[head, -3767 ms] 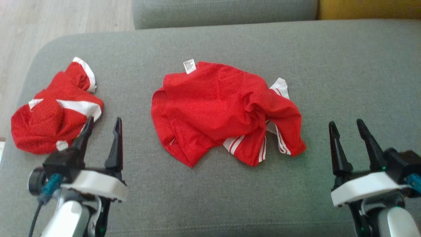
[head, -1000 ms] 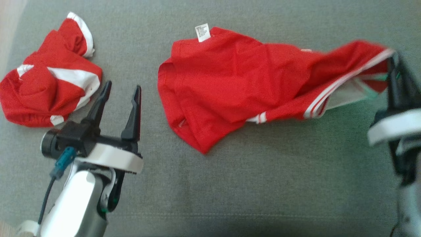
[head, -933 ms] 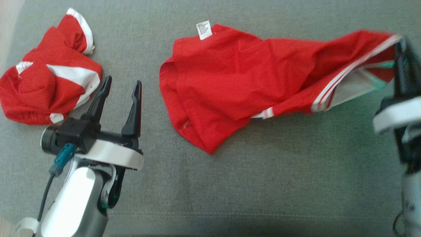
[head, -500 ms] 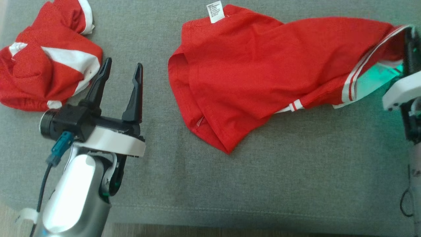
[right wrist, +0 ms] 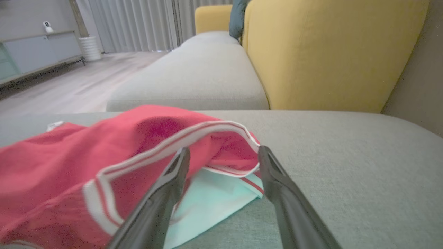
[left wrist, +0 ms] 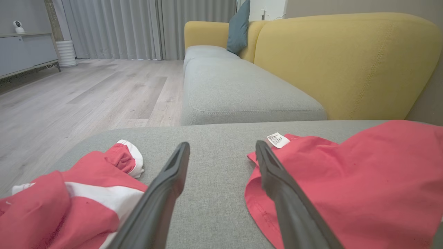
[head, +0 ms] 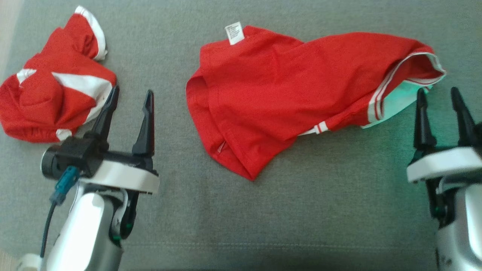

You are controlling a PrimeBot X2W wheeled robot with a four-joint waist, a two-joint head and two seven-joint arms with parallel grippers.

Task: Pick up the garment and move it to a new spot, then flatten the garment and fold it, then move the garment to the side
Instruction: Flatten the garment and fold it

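The garment (head: 293, 86) is a red shirt with white striped trim and a white label, stretched out across the grey cushion (head: 301, 210) from centre to right. Its white-trimmed end (right wrist: 221, 155) lies just ahead of my right gripper (head: 438, 96), which is open with nothing between its fingers and stands just clear of the cloth. The garment's left edge (left wrist: 346, 183) lies to the right of my open left gripper (head: 131, 96), which hovers empty between it and a second red piece.
A second crumpled red and white garment (head: 52, 94) lies at the cushion's far left, touching distance from my left gripper. A yellow sofa back (left wrist: 346, 62) and another grey seat (left wrist: 235, 90) stand behind. Wooden floor (left wrist: 86, 90) lies to the left.
My right gripper pulled the garment's striped end out to the right, then let go and drew back toward me; the end has dropped onto the cushion. The camera shifted. My left gripper stayed open.
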